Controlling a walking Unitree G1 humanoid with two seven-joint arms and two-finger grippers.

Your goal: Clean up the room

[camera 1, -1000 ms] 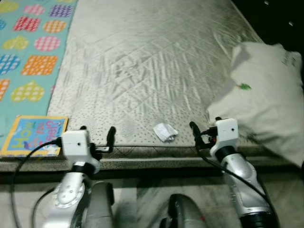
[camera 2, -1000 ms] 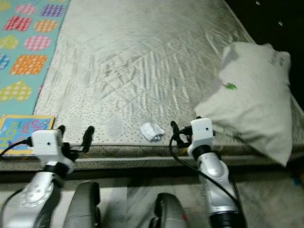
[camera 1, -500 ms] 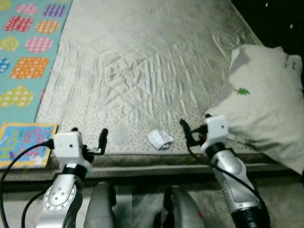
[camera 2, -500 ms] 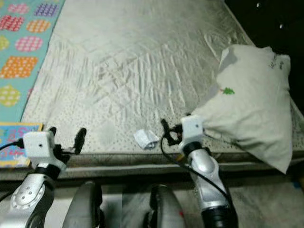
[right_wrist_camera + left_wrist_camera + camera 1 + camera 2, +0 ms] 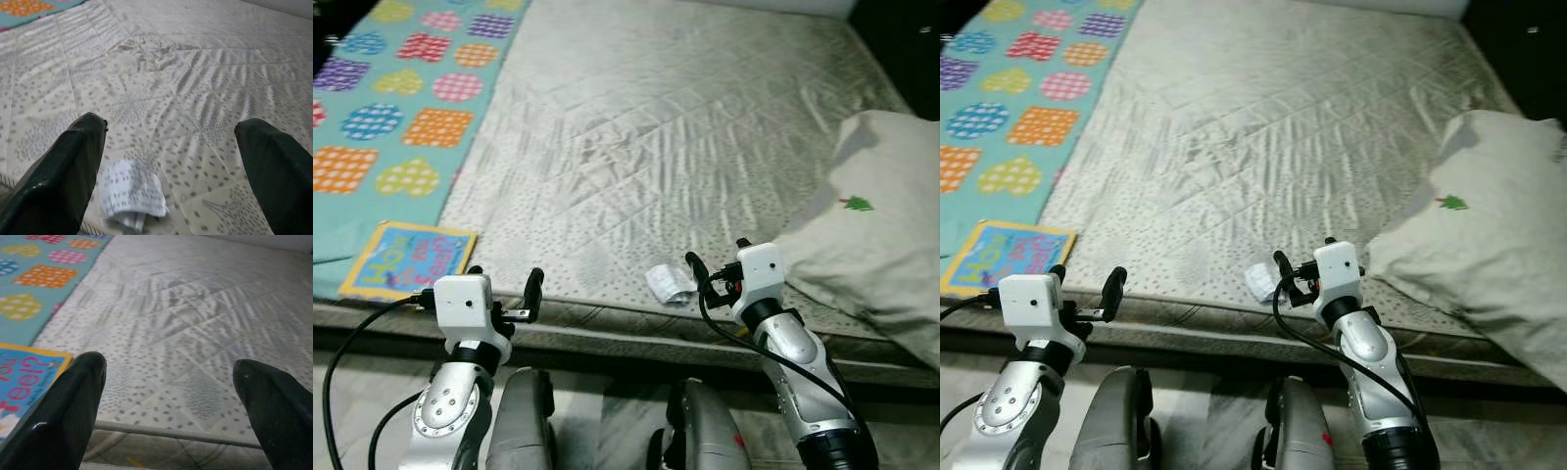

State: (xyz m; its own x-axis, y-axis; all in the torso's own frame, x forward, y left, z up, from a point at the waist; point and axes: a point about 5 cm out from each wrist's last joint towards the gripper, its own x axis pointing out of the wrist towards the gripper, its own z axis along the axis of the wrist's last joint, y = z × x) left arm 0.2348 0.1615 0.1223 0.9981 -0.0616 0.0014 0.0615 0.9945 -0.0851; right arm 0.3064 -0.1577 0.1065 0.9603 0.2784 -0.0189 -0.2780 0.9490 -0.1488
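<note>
Mattress (image 5: 685,127); crumpled paper (image 5: 669,283) just beside open right pincer (image 5: 717,266)

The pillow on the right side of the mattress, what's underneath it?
The pillow lies on the quilted grey mattress, overhanging its near edge. Whatever sits beneath it is covered. Just left of it, a crumpled paper lies in the open near the right gripper.
</note>
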